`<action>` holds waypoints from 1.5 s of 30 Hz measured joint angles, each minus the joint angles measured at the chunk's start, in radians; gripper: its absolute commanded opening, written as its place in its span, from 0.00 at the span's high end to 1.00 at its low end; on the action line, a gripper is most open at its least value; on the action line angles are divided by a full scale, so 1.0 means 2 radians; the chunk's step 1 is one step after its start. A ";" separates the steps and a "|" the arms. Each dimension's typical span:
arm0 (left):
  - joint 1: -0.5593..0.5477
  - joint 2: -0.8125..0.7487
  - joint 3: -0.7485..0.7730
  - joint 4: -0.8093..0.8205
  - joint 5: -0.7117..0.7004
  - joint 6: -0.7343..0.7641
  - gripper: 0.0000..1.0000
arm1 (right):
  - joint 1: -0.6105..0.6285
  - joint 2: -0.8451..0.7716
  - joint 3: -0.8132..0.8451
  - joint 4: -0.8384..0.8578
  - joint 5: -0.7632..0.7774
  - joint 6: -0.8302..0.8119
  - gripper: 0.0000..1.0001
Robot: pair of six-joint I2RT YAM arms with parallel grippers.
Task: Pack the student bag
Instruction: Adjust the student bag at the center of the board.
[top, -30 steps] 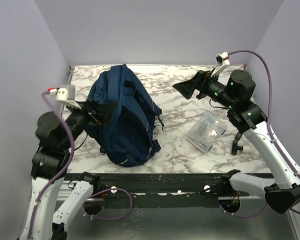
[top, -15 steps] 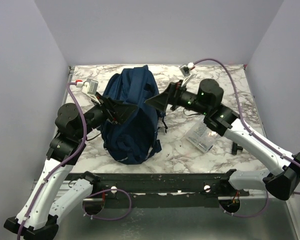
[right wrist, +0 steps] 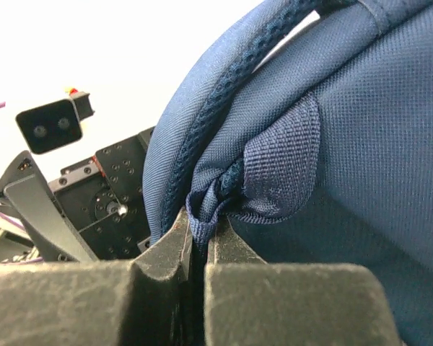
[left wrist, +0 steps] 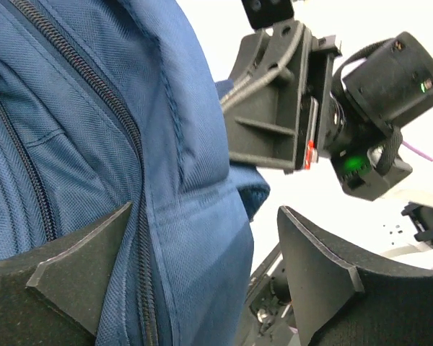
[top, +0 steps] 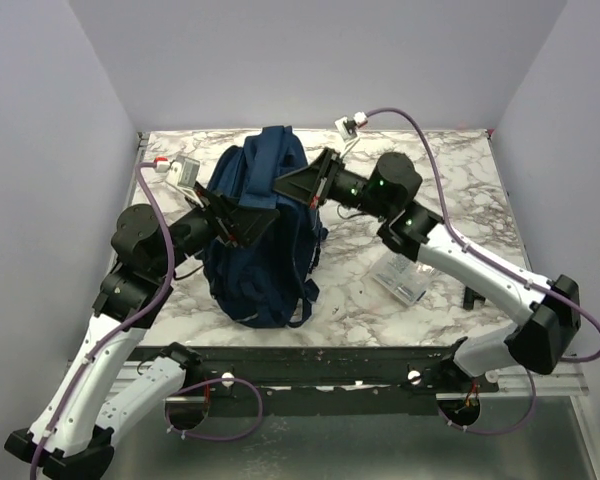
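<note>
While both arms are at the bag, the overhead count is one student bag (top: 265, 250), one clear pouch (top: 405, 275), one small black item (top: 471, 297) and two purple cables (top: 420, 130), one to each wrist.

Student bag: navy, on the left-centre of the table (top: 450, 180), between the two arms.

Clear pouch: flat on the table to the right of the bag, apart from it.

Small black item: near the right front corner, just beyond the pouch.

Right fingers (right wrist: 166, 252): pressed together on a bunched fold of navy webbing at the bag's upper edge, beside a padded mesh strap.

Left fingers (left wrist: 72, 274): spread wide, with a blue panel and its zip line lying between them and over one of them; no clamping seen.

Surface: white marble pattern with grey veins, and a dark rail along the near edge.

Room: plain pale lilac walls (top: 310, 60) on three sides.

Obscured: both arms cover the bag's upper part from overhead. Whether its main zip is open cannot be told. The pouch's contents are too small to read. The kind of black item cannot be made out.
</note>
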 measured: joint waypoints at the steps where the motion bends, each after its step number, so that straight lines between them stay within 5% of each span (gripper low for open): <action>1: 0.000 0.002 0.006 -0.005 -0.001 0.004 0.14 | -0.010 0.011 0.012 -0.001 -0.022 0.006 1.00; 4: -0.001 0.011 0.046 -0.046 -0.013 0.032 0.06 | -0.061 0.053 0.079 -0.027 -0.113 0.018 1.00; 9: 0.005 0.010 0.130 -0.150 -0.046 0.082 0.02 | -0.141 0.170 0.314 -0.189 -0.261 -0.003 1.00; 11: 0.012 0.000 0.146 -0.171 -0.060 0.093 0.02 | -0.158 0.176 0.332 -0.221 -0.289 -0.012 1.00; 18: 0.022 -0.010 0.095 -0.164 -0.077 0.084 0.07 | -0.202 -0.001 0.050 -0.124 -0.322 -0.013 1.00; 27: 0.039 0.072 0.039 -0.122 -0.046 0.053 0.15 | -0.233 -0.037 0.005 -0.119 -0.320 -0.049 1.00; 28: 0.043 0.074 0.037 -0.117 -0.041 0.052 0.25 | -0.233 -0.035 0.010 -0.123 -0.321 -0.052 1.00; 31: 0.046 0.094 0.040 -0.100 -0.019 0.046 0.82 | -0.233 -0.025 0.031 -0.136 -0.320 -0.063 1.00; 33: 0.047 0.116 0.059 -0.095 0.004 0.046 1.00 | -0.233 -0.016 0.052 -0.155 -0.315 -0.075 1.00; 40: 0.085 0.204 0.225 -0.188 -0.019 0.105 1.00 | -0.234 0.058 0.239 -0.300 -0.269 -0.147 1.00; 45: 0.083 0.190 0.312 -0.257 -0.042 0.128 1.00 | -0.233 0.093 0.359 -0.377 -0.256 -0.177 1.00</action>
